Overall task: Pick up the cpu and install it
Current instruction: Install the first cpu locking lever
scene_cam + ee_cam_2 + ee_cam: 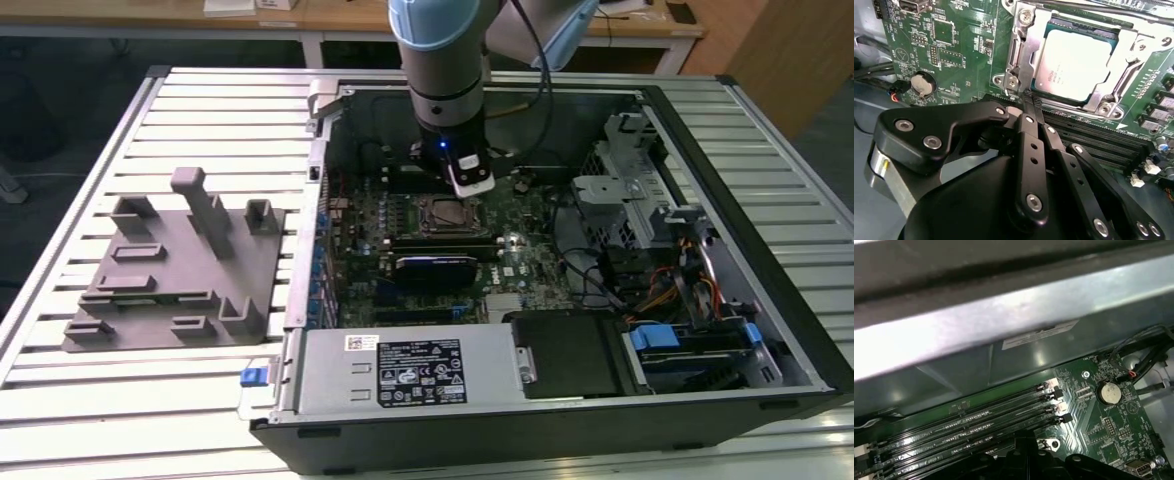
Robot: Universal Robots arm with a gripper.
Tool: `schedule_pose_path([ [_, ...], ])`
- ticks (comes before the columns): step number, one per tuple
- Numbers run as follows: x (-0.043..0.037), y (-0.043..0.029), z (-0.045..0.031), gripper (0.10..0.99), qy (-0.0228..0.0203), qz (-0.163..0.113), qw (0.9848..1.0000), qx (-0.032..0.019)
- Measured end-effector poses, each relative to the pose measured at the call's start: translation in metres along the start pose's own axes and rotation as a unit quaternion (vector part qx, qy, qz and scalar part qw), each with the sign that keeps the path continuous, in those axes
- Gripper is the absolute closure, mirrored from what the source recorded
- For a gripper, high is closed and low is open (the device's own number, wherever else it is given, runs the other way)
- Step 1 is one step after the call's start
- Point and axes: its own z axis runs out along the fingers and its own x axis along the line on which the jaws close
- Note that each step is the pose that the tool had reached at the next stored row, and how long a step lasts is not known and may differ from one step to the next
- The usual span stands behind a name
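Silvery square cpu point(1074, 64) already sits inside the metal-framed dark socket point(1021, 65) in the second wrist view; my black gripper point(1032, 102) hovers beside that socket, fingers pressed together, holding nothing. In the exterior view, my gripper point(470, 187) hangs above the socket. If the chip lies crooked, I think pins may bend.

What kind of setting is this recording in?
Probably a lab or workshop bench for PC assembly: an open computer case lies on a slatted metal table, a grey fixture beside it, and the cpu sits in its motherboard socket.
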Motion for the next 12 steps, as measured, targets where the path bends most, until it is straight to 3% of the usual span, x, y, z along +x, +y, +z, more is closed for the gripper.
schedule_pose_path([
  [12, -0.0038, 0.0003, 0.0014, 0.98, 0.0002, 0.0, 1.0, -0.0006],
])
